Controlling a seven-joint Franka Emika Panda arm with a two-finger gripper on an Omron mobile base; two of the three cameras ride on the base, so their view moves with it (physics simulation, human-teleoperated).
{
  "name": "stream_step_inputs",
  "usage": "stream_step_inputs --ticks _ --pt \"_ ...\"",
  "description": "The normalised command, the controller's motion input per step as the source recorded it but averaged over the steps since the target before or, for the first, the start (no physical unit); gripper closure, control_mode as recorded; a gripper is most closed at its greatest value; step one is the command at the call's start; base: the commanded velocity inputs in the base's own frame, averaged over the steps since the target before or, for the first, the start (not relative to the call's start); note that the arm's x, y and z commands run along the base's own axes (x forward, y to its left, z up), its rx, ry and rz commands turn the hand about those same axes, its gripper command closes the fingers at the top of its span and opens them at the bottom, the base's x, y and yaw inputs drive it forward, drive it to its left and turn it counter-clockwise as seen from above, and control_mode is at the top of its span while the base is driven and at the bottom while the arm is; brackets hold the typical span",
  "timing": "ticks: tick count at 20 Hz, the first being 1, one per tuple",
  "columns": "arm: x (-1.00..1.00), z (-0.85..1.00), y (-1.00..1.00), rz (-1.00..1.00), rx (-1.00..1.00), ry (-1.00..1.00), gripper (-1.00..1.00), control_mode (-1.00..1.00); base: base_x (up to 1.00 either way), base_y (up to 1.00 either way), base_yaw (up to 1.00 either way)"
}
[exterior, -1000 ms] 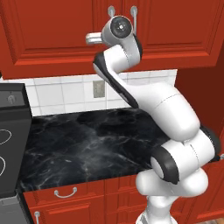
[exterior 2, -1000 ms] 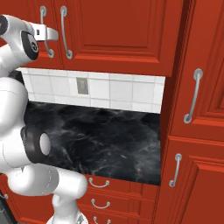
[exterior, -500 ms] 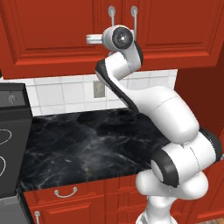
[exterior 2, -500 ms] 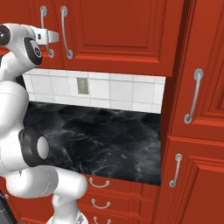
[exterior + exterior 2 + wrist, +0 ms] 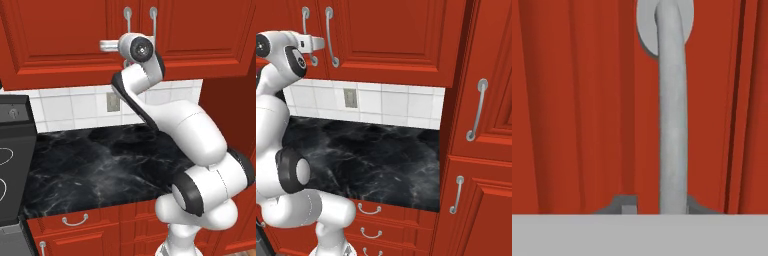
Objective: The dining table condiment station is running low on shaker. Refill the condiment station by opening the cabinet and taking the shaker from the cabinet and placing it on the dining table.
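Note:
The red wall cabinet [image 5: 50,40] hangs above the worktop with both doors closed. Two long silver bar handles stand side by side at its middle. My gripper [image 5: 660,206] is pressed up to the left handle [image 5: 673,125], whose bar runs down between the two dark fingertips [image 5: 624,206], and the jaws are still open around it. From the right base view my hand [image 5: 312,45] sits against that same handle [image 5: 304,15], beside the right door's handle [image 5: 330,35]. The shaker is hidden behind the doors. The dining table is out of view.
Below the cabinet lies a black marble worktop [image 5: 100,165] backed by white tiles with a wall outlet [image 5: 349,98]. A black stove [image 5: 12,165] borders it on the left. Red drawers [image 5: 371,210] sit under it, and a tall red cabinet [image 5: 481,110] rises at the right.
The jaws have not yet closed onto the left cabinet handle. The hand has shifted slightly along the handle; the doors have not moved.

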Motion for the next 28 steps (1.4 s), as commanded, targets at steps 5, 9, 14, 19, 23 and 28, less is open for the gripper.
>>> stream_step_inputs --ticks 5,9,14,19,23,28 --pt "-0.23 0.0 0.01 0.0 0.0 0.09 1.0 -1.0 0.0 0.0 0.0" --pt "-0.8 0.03 0.08 0.02 0.0 0.09 1.0 -1.0 0.0 0.0 0.0" --pt "-1.0 0.23 0.18 0.07 0.01 0.01 1.0 -1.0 0.0 0.0 0.0" --pt "-1.0 0.45 0.21 0.11 0.04 0.0 1.0 -1.0 0.0 0.0 0.0" --pt "-0.91 0.56 0.09 0.1 0.06 0.0 1.0 -1.0 0.0 0.0 0.0" --pt "-0.82 0.53 0.1 0.11 0.08 0.03 1.0 -1.0 0.0 0.0 0.0"
